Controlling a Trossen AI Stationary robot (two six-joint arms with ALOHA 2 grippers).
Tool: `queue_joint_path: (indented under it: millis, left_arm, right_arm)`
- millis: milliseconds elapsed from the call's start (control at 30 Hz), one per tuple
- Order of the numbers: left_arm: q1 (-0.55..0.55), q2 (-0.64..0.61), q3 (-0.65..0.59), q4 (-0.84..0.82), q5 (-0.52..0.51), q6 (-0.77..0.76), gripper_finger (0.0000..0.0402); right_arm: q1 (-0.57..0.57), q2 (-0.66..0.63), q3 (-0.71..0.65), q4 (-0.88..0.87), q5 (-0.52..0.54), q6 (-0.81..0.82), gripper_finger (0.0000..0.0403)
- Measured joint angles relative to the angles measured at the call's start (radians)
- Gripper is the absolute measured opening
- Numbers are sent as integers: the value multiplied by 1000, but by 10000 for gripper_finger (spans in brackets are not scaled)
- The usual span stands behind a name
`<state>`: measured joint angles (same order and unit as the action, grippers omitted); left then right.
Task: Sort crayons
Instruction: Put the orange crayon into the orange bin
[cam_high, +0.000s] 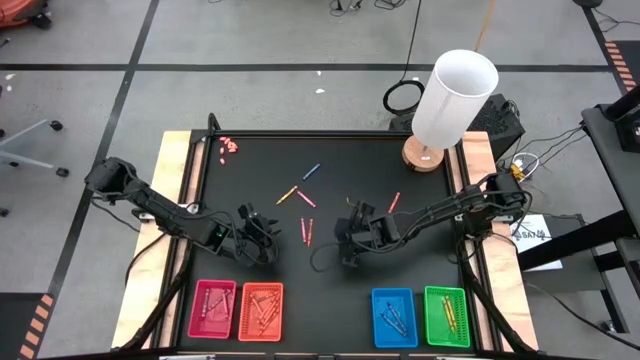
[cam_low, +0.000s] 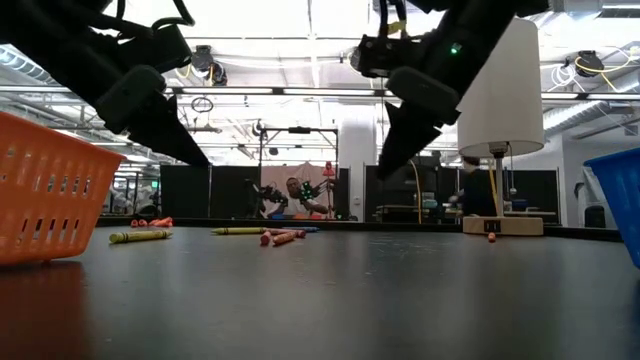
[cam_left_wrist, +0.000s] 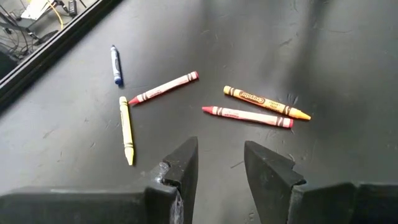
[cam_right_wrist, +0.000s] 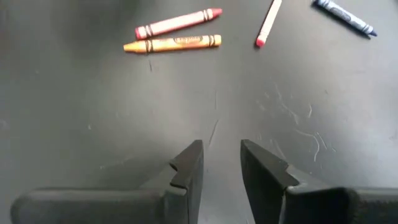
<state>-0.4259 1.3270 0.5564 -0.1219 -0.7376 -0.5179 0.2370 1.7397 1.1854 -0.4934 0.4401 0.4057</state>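
A white lamp (cam_high: 452, 97) stands at the black worktop's (cam_high: 330, 270) far corner; four coloured trays (cam_high: 261, 311) line its near edge.

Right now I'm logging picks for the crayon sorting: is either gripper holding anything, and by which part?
Nothing is held. The left gripper and right gripper both hover above the black table with empty gaps between their fingers; loose crayons lie ahead.

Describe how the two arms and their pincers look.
Both arms are dark, jointed, with black cables running along them and a small green light near the right wrist. The left pincer and right pincer each have two matte black, wedge-shaped fingers with notched inner edges on a blocky black base.
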Motion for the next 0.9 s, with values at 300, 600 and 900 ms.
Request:
queue_joint_path:
  millis: [300, 600, 900]
  left_arm:
    - [0, 0, 0, -1, 9, 0, 132]
    - [0, 0, 0, 0, 8, 0, 132]
    - [0, 0, 0, 0, 1, 0, 132]
  right_arm:
    - [0, 0, 2, -82, 0, -42, 91]
    - [-26, -1, 80, -675, 5, -236, 91]
    - [-156, -2, 6, -682, -138, -632, 91]
